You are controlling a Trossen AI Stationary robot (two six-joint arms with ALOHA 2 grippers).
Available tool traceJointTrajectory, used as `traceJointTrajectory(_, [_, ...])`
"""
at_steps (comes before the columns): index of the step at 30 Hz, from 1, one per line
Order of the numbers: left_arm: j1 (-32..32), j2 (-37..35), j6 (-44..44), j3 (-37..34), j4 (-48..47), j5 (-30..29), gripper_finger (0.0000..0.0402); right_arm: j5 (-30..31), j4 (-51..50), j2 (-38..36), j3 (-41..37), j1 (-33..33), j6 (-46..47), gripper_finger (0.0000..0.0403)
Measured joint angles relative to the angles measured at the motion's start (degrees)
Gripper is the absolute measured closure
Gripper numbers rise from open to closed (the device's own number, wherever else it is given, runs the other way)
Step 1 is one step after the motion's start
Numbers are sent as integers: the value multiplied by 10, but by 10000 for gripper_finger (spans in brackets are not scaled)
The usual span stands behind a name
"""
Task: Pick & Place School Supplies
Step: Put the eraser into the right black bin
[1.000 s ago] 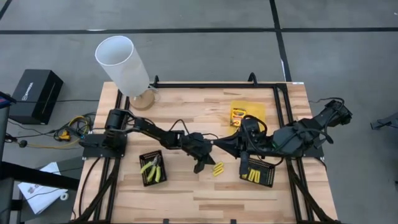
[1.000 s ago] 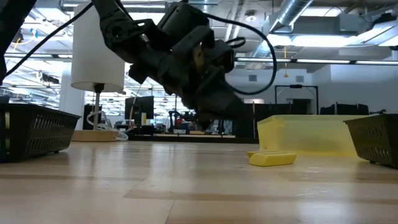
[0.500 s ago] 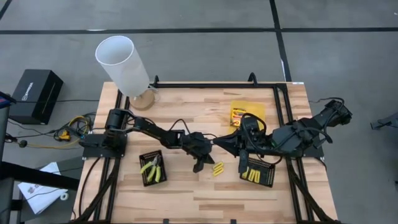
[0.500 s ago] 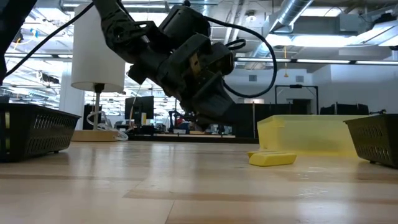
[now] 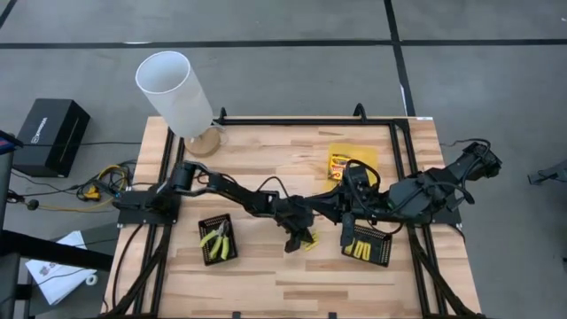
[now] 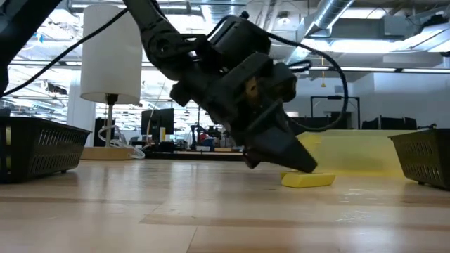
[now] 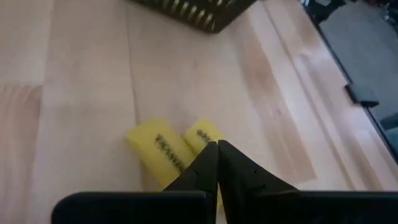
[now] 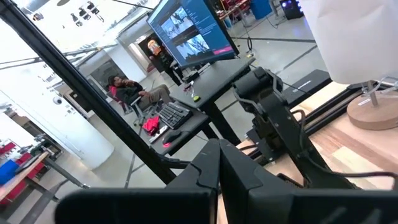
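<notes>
Two short yellow sticks (image 7: pixel 158 152) lie side by side on the wooden table (image 5: pixel 266 283) near its middle; the low view shows them as one yellow stick (image 6: pixel 307 180). My left gripper (image 7: pixel 216 144) is shut, slanting down, with its tips just over the sticks (image 5: pixel 310 241). My right gripper (image 8: pixel 219 144) is shut and held level, high above the table, right of the middle (image 5: pixel 321 207). A plier-like tool (image 5: pixel 215 237) lies in the left black mesh tray. More yellow sticks (image 5: pixel 359 250) lie in the right mesh tray. A printed box (image 5: pixel 338 164) lies on the yellow tray. My left gripper's shut fingertips (image 6: pixel 309 167) stand right above one yellow stick (image 7: pixel 202 134), slanting down from the table's left. I cannot tell whether they touch it. The sticks lie flat on the table.
The left mesh tray (image 5: pixel 217 239) and the right mesh tray (image 5: pixel 368 244) flank the sticks. The translucent yellow tray (image 5: pixel 353 159) sits at the far right. A white lamp (image 5: pixel 177 93) stands at the far left corner. Bare wood runs along the near edge.
My left gripper has moved toward the table's right edge and down toward the two loose yellow sticks, tipping further downward and staying shut. The sticks have not moved.
</notes>
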Motion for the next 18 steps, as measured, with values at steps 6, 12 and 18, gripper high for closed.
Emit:
traceJointTrajectory(6, [10,4,5,9,-8,1,401,0,2,0,0,17,6,403])
traceJointTrajectory(12, [32,-20,14,8,-25,1,401,1,1,0,0,20,5,403])
traceJointTrajectory(18, [39,-25,38,8,-55,3,401,2,1,0,0,20,1,403])
